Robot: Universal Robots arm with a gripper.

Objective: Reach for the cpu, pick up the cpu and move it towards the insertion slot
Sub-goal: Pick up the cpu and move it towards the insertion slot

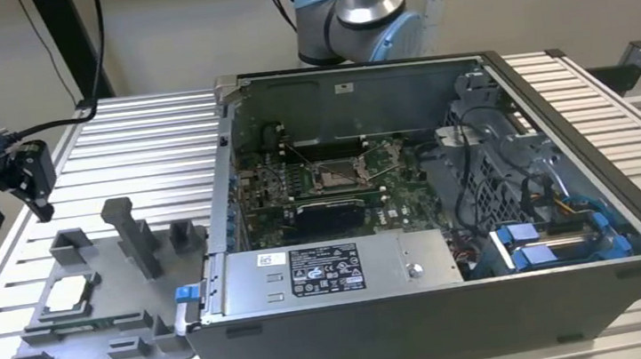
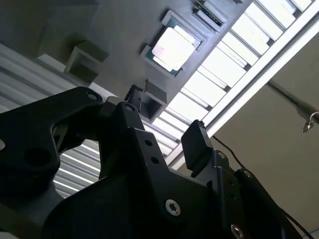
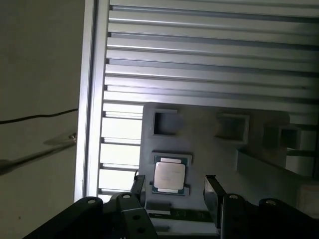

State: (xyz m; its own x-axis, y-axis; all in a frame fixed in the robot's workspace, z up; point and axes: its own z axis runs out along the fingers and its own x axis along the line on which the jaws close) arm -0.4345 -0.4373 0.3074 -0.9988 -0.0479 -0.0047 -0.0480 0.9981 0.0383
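Note:
The cpu [image 1: 67,295] is a small silver-white square lying face up in a pocket of the grey fixture plate [image 1: 100,354], at the exterior view's left. My gripper [image 1: 35,184] hangs in the air above the table beyond that plate, well apart from the chip. In both wrist views the gripper [image 3: 174,191] [image 2: 167,124] is open, its black fingers [image 3: 212,195] framing the cpu [image 3: 169,175] [image 2: 173,48] far below with nothing between them. The insertion slot [image 1: 338,175], a shiny metal frame with a dark centre, sits on the motherboard inside the open computer case.
The open grey computer case [image 1: 430,311] takes up the middle and the exterior view's right of the slatted table [image 1: 137,136]. Upright grey blocks [image 1: 136,235] stand on the fixture plate between the cpu and the case. The arm's base [image 1: 352,24] rises behind the case.

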